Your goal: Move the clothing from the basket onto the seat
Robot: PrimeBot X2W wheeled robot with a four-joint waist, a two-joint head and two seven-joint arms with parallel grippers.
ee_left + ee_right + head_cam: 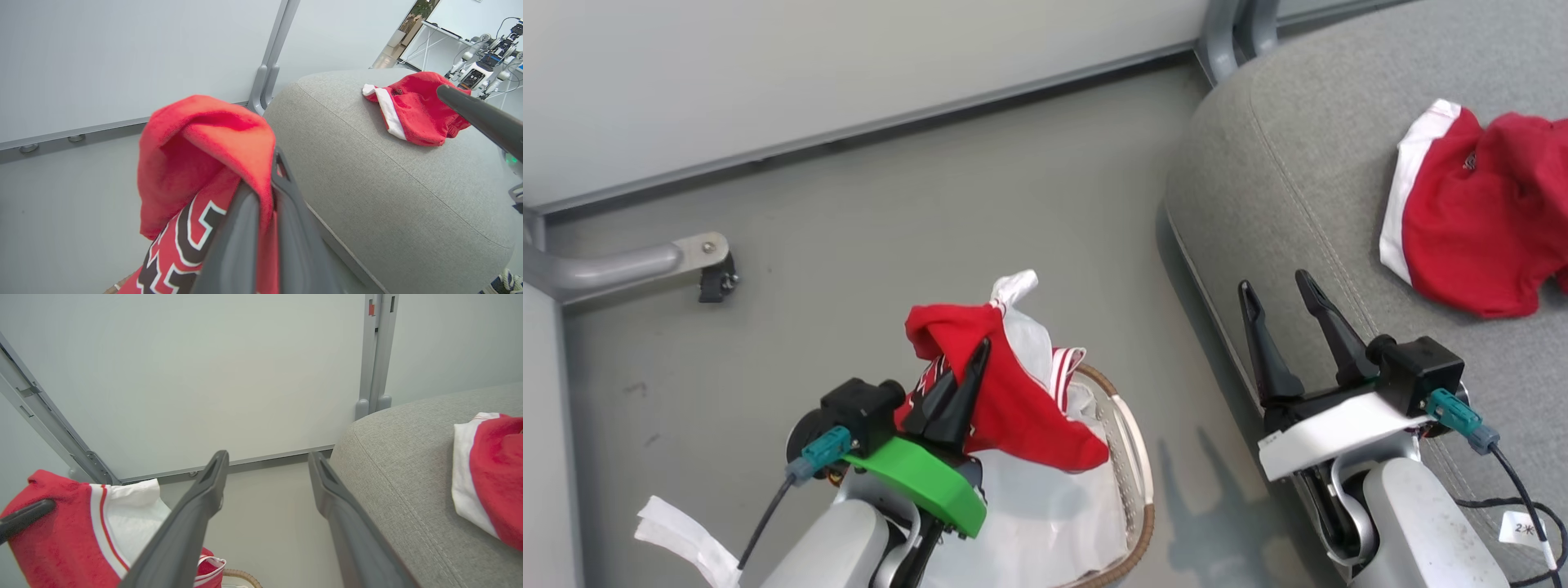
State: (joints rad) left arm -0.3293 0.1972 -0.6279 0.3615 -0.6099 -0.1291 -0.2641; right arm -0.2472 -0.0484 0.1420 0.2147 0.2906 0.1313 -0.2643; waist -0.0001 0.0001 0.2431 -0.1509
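Nearest, right above the basket [1137,482]: left gripper [977,353], fingers pressed together on a red-and-white jersey [1021,408]. Hangs over the basket's white liner [1045,514], one fold draped across the fingertips, black-and-white lettering low down; lower edge close to the liner, contact impossible to tell. Right of the basket and clear of it: right gripper [1275,284], fingers spread wide, holding nothing, poised over the rounded edge of the seat [1282,163]. Farther right of the basket, on that seat: a second red garment [1474,220] with a white band, crumpled. Beyond the basket: grey floor [915,212], then pale wall panel [849,65].
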